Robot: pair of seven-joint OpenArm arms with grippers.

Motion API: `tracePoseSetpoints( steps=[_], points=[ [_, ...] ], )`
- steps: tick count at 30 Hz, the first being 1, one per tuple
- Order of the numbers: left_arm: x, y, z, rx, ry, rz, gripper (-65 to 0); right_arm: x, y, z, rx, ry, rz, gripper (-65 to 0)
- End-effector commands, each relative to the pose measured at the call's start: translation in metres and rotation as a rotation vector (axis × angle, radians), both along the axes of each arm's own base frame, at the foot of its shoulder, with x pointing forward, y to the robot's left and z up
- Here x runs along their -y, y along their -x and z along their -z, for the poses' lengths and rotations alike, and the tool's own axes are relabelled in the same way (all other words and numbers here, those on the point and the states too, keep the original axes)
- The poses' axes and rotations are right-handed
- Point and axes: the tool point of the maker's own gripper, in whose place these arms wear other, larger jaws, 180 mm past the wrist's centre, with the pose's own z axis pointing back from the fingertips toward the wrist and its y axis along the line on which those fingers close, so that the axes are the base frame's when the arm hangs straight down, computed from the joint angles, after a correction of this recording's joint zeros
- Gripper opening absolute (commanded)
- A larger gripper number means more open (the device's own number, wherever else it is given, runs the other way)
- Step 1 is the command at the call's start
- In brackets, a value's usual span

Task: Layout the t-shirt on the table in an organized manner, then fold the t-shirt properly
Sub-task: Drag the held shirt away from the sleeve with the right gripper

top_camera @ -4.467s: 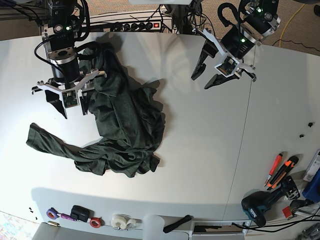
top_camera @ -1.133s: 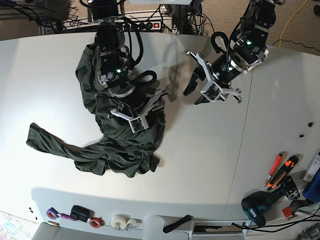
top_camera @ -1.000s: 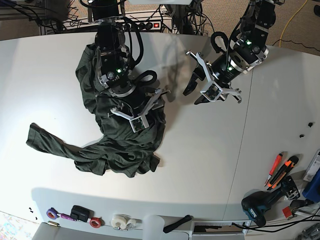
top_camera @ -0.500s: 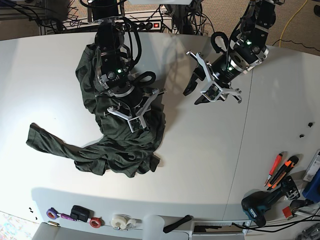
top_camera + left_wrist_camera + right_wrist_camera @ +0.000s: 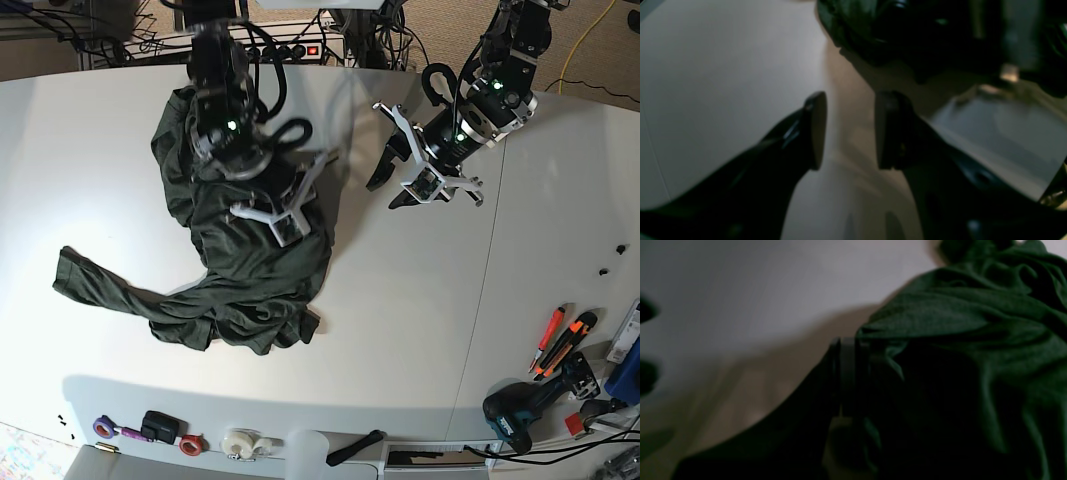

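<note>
Green t-shirt [image 5: 240, 250] pinched by right hand [image 5: 848, 353]; left hand [image 5: 848, 130] open, empty.

Both arms are chunky black cylinders with little green status lights and looped black cables. The left gripper [image 5: 400, 187] has white brackets carrying curved glossy black fingers [image 5: 813, 130]; the right gripper [image 5: 300, 205] looks identical.
</note>
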Motion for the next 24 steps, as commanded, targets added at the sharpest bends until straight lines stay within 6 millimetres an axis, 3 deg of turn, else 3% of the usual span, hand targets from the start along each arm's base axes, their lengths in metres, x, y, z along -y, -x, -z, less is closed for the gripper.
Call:
tracePoseSetpoints(
  steps=[1,7,10,16,23,24],
  points=[
    [0.001,-0.005,-0.013,0.047,0.017,0.002,-40.3,-0.006,0.0,-0.021,0.061,-0.034,-0.022,-65.0],
    [-0.008,-0.015,-0.015,0.076,-0.021,-0.038,-40.3,-0.01,0.04,-0.057,0.086,-0.107,-0.054,-65.0],
    [-0.011,-0.02,-0.017,0.087,-0.029,-0.052,-40.3,-0.014,0.059,-0.064,0.048,-0.143,-0.065,-65.0],
    [-0.011,-0.02,-0.018,0.088,-0.027,-0.052,-40.3,-0.021,0.091,-0.052,-0.073,-0.164,-0.111,-65.0],
    [-0.011,-0.02,-0.017,0.085,-0.03,-0.052,-40.3,-0.019,0.102,-0.04,-0.135,-0.134,-0.112,-64.8],
    [-0.011,-0.02,-0.017,0.085,-0.03,-0.052,-40.3,-0.019,0.102,-0.039,-0.141,-0.129,-0.112,-57.2]
  ],
)
